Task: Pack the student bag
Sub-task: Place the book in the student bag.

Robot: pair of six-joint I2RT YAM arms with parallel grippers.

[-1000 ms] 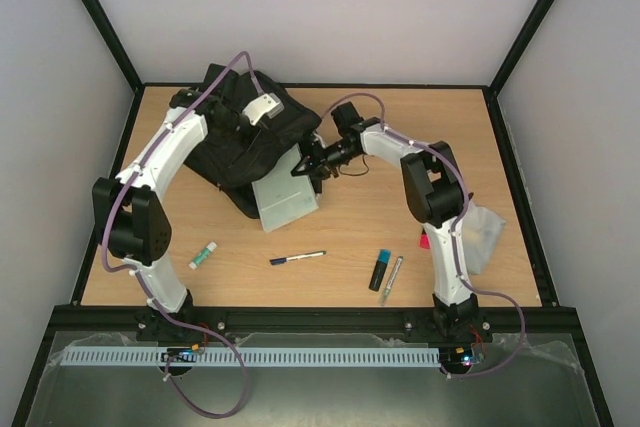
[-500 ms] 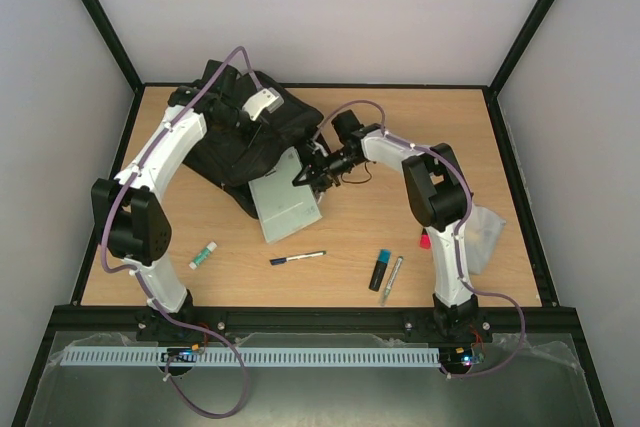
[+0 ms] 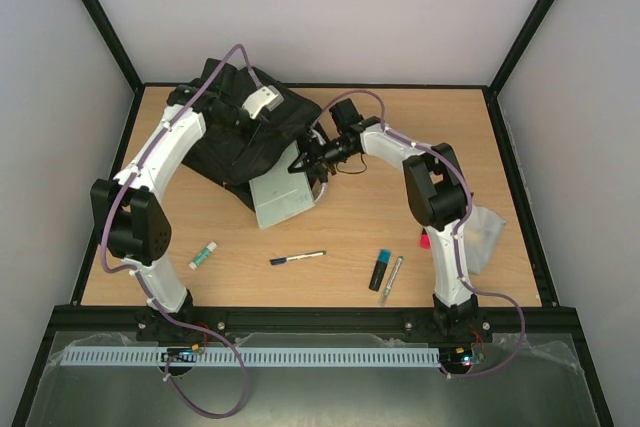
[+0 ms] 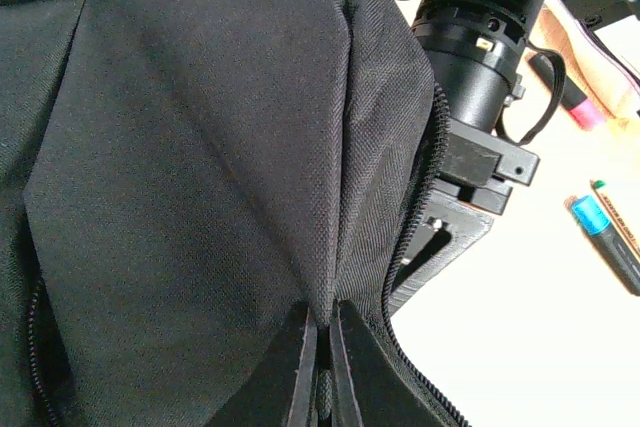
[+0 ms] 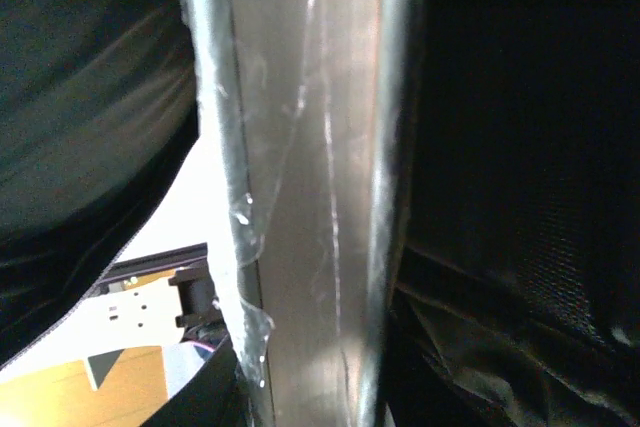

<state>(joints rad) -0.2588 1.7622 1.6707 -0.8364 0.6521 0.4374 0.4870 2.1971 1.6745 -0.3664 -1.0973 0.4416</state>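
The student bag (image 3: 235,142), a large black backpack, lies at the back left of the table. My left gripper (image 3: 262,107) is shut on a fold of its black fabric (image 4: 300,167) beside the open zip and holds it up. In the left wrist view the left gripper (image 4: 322,352) has its jaws pinched on the cloth. My right gripper (image 3: 305,161) is shut on a flat grey plastic-wrapped book (image 3: 283,197), whose far edge lies at the bag's opening. In the right wrist view the book (image 5: 310,197) stands edge-on between dark bag fabric on both sides.
On the table in front lie a glue stick (image 3: 204,255), a pen (image 3: 297,257), a blue highlighter (image 3: 380,269) and a grey pen (image 3: 391,279). A pink marker (image 3: 425,240) and a translucent pouch (image 3: 482,232) lie beside the right arm.
My right gripper still holds the grey book in about the same place, under the bag's raised flap. My left gripper still holds the fabric up, hardly moved.
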